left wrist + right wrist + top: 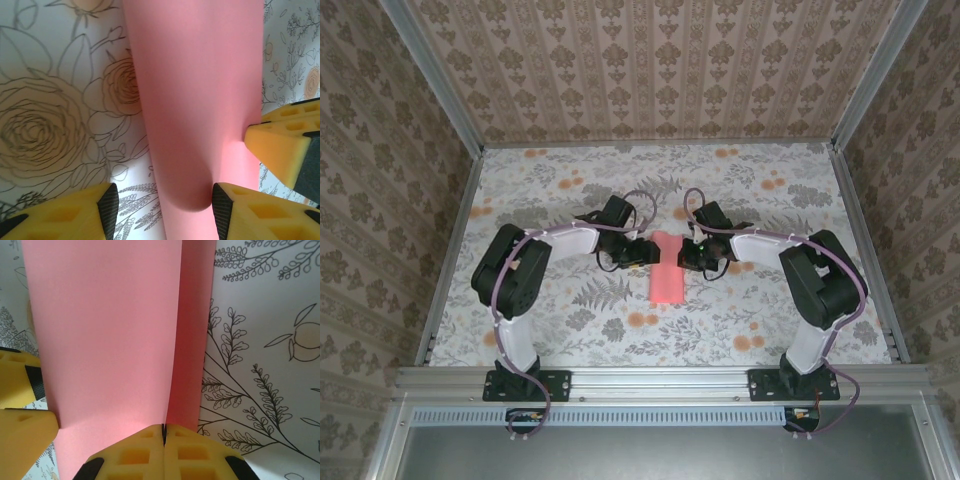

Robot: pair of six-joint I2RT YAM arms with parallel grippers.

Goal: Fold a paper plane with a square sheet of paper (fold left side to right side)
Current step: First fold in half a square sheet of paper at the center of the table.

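The thin salmon-pink square sheet of paper (665, 267) lies folded in 2, a narrow strip between the 2 grippers. The left gripper (162, 212) has its yellow fingers (65, 212) spread, 1 on each side of the soft round fold. The right gripper (163, 452) has its fingers pressed together at the loose edges. I cannot tell if they pinch paper. I think the left-to-right fold is nearly made, and next the round fold needs squashing flat.

The top camera looks steeply down from high behind the near edge over the whole desk (570, 320). Both wrist cameras, very near, share the pink paper (666, 270) from opposite sides.
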